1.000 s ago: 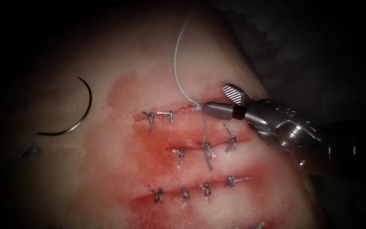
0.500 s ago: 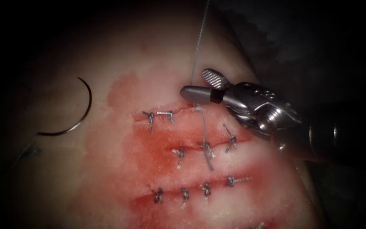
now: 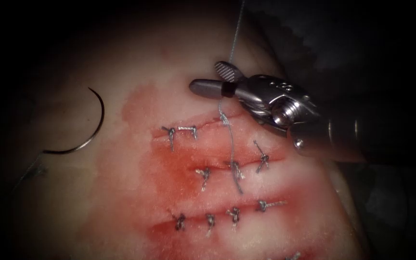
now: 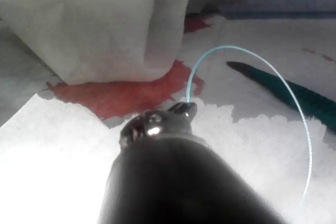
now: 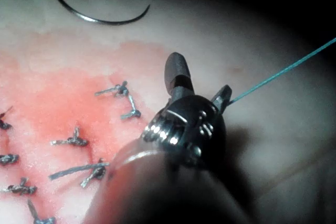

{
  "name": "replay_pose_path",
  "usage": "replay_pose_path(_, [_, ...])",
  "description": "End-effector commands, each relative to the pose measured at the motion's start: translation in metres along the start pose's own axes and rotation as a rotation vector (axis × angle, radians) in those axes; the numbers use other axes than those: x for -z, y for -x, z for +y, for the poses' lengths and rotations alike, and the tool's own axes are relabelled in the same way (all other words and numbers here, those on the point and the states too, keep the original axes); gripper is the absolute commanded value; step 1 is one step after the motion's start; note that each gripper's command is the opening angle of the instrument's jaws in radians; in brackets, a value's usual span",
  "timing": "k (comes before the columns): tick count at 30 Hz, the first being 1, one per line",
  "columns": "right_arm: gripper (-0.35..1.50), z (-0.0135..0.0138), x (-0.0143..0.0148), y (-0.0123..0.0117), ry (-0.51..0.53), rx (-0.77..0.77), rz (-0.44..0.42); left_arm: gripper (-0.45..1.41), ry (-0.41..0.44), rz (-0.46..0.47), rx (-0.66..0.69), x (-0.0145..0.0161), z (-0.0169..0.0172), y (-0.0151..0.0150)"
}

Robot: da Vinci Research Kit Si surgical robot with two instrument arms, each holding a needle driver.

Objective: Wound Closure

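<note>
The right tool (image 3: 213,81) is standing spread-jawed astride the taut thread (image 3: 236,36) just above the knot, holding nothing; the left tool (image 4: 184,111) is gripping the thread. The needle (image 3: 85,130) is lying free on the tissue (image 3: 136,62), well left.

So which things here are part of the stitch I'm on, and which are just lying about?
In play: thread, held by left tool; right tool, jaws open at the thread; cut; tissue.
Lying about: needle, free on tissue left of the cut; finished knots; red fluid.
</note>
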Motion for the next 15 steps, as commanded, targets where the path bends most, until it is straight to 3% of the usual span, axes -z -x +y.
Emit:
replay_pose_path(1, [1.3, 0.0002, -0.0007, -0.0001, 0.006, 0.01, -0.002, -0.45, -0.002, -0.007, -0.015, -0.0008, 0.0002, 0.0013])
replay_pose_path(11, [1.31, 0.0027, 0.0035, -0.0009, 0.035, -0.001, 0.017, -0.45, -0.004, -0.008, -0.036, -0.0006, 0.0005, 0.0012])
replay_pose_path(15, [1.31, 0.0016, 0.0043, -0.0012, -0.075, -0.097, -0.01, -0.45, -0.004, -0.008, -0.036, -0.0006, 0.0005, 0.0012])
